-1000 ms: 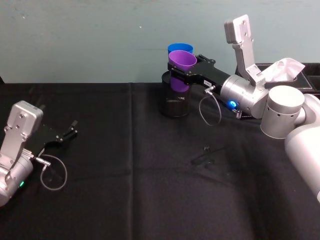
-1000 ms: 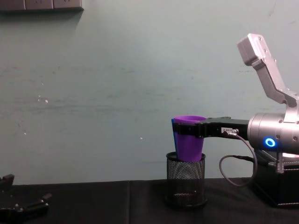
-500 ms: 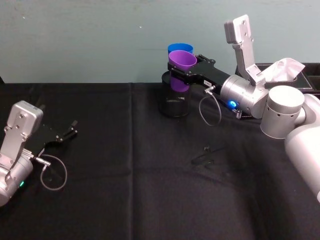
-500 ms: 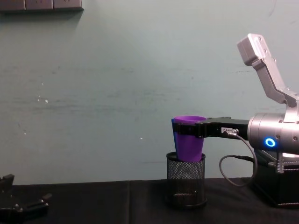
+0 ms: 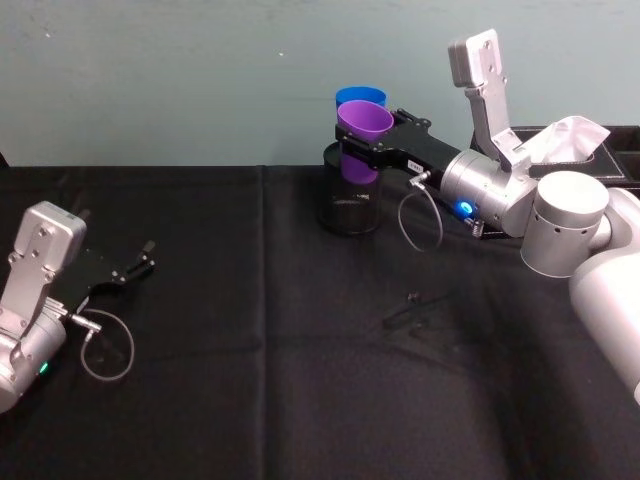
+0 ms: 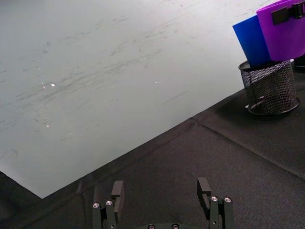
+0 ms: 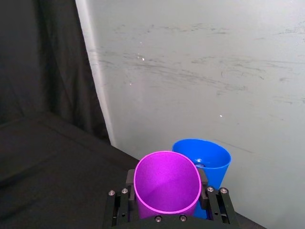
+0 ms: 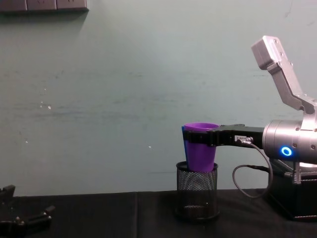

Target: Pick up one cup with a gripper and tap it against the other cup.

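Note:
My right gripper is shut on the purple cup, gripping it just under the rim and holding it upright. Its lower part hangs at the mouth of a black wire-mesh pen holder. The blue cup stands right behind the purple cup, its base in the mesh holder; the two walls look to be touching. In the right wrist view the purple cup sits between the fingers with the blue cup just beyond. The chest view has the purple cup above the holder. My left gripper rests open, far left.
A black box with white tissue stands at the back right beside my right arm. A small dark object lies on the black cloth in front of the holder. The pale green wall runs close behind the cups.

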You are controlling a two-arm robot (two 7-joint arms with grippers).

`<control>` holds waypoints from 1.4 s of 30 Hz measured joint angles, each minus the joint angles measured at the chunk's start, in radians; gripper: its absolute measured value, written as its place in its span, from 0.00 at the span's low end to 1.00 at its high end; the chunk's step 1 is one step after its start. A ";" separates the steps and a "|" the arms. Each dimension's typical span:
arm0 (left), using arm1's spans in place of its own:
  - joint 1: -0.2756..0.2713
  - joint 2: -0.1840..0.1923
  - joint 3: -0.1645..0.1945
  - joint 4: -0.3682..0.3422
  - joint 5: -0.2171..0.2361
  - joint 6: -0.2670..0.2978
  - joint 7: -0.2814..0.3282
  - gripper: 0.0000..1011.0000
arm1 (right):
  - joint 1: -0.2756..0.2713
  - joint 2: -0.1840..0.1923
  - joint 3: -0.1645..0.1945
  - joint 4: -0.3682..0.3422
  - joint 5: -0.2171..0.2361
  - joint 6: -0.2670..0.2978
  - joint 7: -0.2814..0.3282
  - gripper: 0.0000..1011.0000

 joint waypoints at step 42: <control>0.000 0.000 0.000 0.000 0.000 0.000 0.000 0.99 | -0.050 0.035 0.001 -0.082 0.008 -0.003 0.035 0.72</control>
